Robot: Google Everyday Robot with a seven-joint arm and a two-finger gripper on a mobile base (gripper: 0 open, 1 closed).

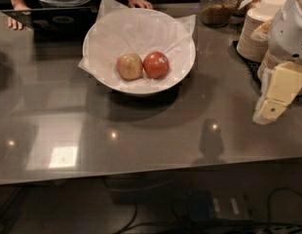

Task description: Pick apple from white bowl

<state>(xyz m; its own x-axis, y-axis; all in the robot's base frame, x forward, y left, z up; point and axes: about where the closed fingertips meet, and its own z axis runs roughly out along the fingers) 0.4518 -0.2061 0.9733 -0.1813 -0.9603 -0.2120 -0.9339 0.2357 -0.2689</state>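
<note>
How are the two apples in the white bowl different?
The pale yellow-tan apple lies on the left; the deep red apple lies on the right. The red one carries a small white sticker; the tan one shows none. Both are round and sit side by side in the paper-lined white bowl. The gripper hangs far right, away from both.

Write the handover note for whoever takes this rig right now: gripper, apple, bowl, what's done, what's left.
Gripper: at the right edge of the grey table, well right of the bowl and touching neither apple.
Pale yellow-tan apple: lying in the wide white paper-lined bowl, close beside the deep red stickered apple, on its left.
Done: nothing yet; the apple is not picked.
Left: move the gripper over to the bowl, grasp the tan apple only, lift it out.
</note>
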